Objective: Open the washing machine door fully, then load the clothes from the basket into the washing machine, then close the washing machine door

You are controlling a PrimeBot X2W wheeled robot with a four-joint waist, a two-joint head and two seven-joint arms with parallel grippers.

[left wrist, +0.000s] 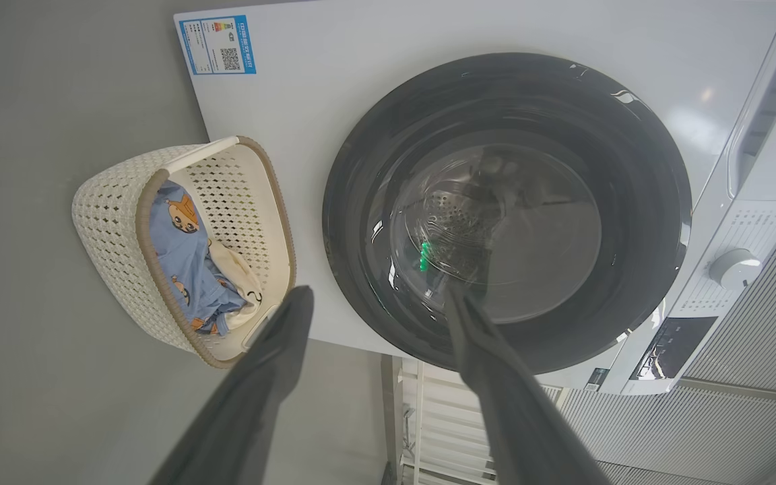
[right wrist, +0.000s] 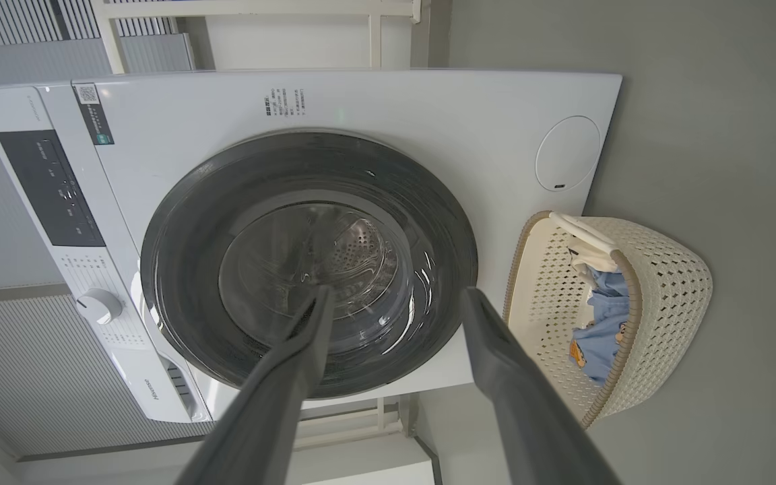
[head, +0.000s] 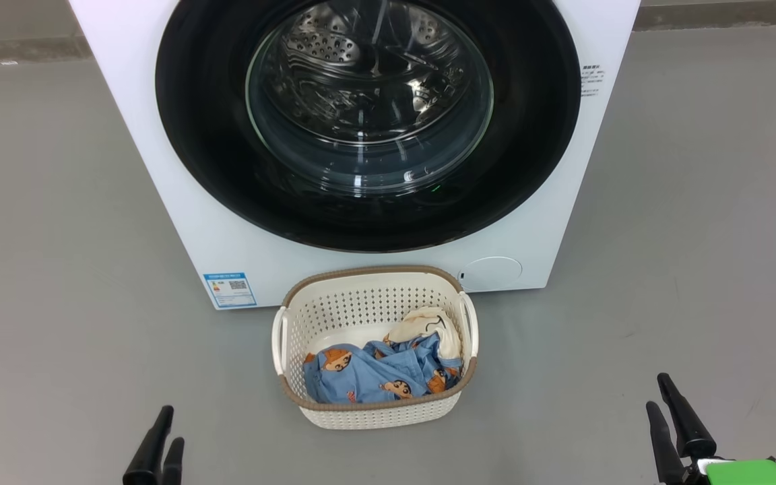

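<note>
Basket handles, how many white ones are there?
2. One white handle on the left side of the basket, the other on its right side, in the head view. None looks hidden.

The big white front-loading washing machine (head: 179, 202) is set on the grey floor (head: 58, 269), with its large round black-ringed glass door (head: 206, 135) closed on its front. The small cream perforated plastic basket (head: 374, 414) is placed on the floor just before the machine, below the door. The light-blue printed clothes (head: 368, 377) are laid in the basket, the cream-white garment (head: 428, 327) on them at the back right. Low on the machine's front, the blue label sticker (head: 230, 289) is seen left of the basket, the round filter cover (head: 492, 273) right.
</note>
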